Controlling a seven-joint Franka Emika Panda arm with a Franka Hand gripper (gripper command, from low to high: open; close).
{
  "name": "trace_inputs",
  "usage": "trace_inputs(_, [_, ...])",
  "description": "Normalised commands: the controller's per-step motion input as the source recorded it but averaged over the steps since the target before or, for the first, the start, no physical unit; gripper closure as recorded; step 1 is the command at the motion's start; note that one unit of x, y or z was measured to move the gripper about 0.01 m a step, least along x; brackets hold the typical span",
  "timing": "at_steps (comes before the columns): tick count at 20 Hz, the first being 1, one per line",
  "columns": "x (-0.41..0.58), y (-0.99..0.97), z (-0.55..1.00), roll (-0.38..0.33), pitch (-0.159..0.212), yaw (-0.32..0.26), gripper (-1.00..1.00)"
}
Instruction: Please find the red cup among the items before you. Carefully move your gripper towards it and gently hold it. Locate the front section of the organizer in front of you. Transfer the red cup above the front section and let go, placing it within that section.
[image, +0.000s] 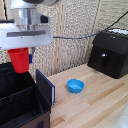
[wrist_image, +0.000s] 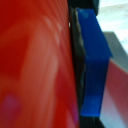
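We see whitish block gripper with blue-tipped fingers clamped on small tapered red plastic cup, cup held in air above large black fabric organizer; shallow round blue bowl on wooden table beside organizer, black hard-cased appliance beyond bowl

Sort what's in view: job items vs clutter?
Job:
- red cup, held in the gripper above the organizer
- front section

Clutter:
- blue bowl on the table
- black appliance at the exterior view's right
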Motion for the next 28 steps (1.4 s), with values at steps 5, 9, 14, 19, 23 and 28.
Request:
trace_inputs(5, [-0.168,0.38,-0.54,-0.109,-0.06,0.0,1.0])
trace_inputs(9, [-0.08,0.24,-0.6,-0.2,-0.161,0.031,1.0])
trace_inputs(14, [-0.044,0.19,-0.36,-0.18,-0.269,0.057,1.0])
trace_inputs(19, [0.002,0.07,-0.11,-0.062,-0.114,0.037,-1.0])
trace_inputs(23, [0.096,-0.01,-0.04,-0.014,-0.083,0.056,-1.0])
trace_inputs(28, [0.258,-0.23,0.11,0.049,-0.032,0.023,-1.0])
